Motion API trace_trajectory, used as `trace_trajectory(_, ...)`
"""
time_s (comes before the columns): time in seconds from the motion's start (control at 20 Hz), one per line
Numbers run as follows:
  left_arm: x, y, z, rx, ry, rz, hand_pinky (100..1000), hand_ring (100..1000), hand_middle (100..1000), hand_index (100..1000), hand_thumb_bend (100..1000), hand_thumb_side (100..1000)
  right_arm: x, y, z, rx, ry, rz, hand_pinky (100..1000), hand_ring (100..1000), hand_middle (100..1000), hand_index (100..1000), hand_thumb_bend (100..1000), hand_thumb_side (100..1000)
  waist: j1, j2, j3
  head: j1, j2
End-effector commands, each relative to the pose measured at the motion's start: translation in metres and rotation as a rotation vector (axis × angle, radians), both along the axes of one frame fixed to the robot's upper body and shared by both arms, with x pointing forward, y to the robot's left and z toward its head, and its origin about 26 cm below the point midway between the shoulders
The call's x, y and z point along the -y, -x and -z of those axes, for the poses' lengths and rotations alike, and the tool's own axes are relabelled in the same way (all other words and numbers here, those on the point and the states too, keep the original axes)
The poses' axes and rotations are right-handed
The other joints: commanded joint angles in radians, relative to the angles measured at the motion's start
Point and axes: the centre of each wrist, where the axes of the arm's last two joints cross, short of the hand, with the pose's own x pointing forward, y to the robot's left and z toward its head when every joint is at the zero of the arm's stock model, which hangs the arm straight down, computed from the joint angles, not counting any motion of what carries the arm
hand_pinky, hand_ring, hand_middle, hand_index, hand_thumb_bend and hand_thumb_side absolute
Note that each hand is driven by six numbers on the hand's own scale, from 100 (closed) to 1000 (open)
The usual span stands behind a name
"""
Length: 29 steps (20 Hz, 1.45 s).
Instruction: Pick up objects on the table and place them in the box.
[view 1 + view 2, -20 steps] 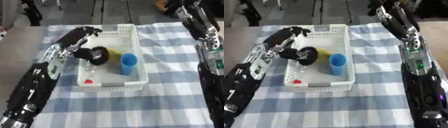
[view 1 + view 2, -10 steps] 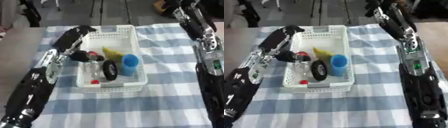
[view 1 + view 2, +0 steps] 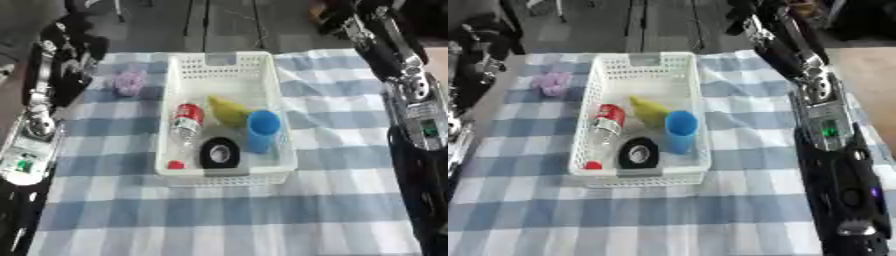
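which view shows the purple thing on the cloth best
The left eye view: the purple thing lies whole on the cloth, left of the white basket, well inside the picture. The right eye view shows it too, nearer the left edge.

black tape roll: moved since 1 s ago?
Yes. The black tape roll was at the left hand over the white basket's middle; now it lies flat near the basket's near end, beside the blue cup.

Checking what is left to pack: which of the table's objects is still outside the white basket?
The small pale purple object lies on the checked cloth left of the white plastic basket. The bottle, yellow item, blue cup and black tape roll are inside.
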Motion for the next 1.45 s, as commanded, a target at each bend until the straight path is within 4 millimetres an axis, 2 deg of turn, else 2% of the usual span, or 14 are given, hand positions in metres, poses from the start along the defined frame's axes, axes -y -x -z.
trace_trajectory(0.05,-0.020,0.007,-0.016,0.003,0.033,-0.027,365,682,697,854,733,791,0.004,0.000,-0.011,0.032,0.012,0.006,618,570,606,773,100,708,-0.012,-0.062,0.003,0.002,-0.007)
trace_trajectory(0.4,-0.032,0.012,-0.009,-0.019,0.051,-0.062,362,679,691,844,734,788,0.004,-0.001,-0.012,0.033,0.015,0.006,618,570,606,773,100,707,-0.013,-0.061,0.007,-0.004,-0.006)
trace_trajectory(1.0,-0.030,0.018,-0.011,0.047,0.049,-0.057,373,685,694,842,741,778,0.005,-0.001,-0.012,0.035,0.022,0.005,618,568,605,774,100,709,-0.010,-0.056,0.010,-0.009,-0.002)
trace_trajectory(1.45,-0.029,0.021,-0.012,0.053,0.060,-0.028,368,678,689,842,729,794,0.007,0.000,-0.012,0.034,0.017,0.011,618,569,605,773,100,711,-0.009,-0.055,0.013,-0.013,-0.015)
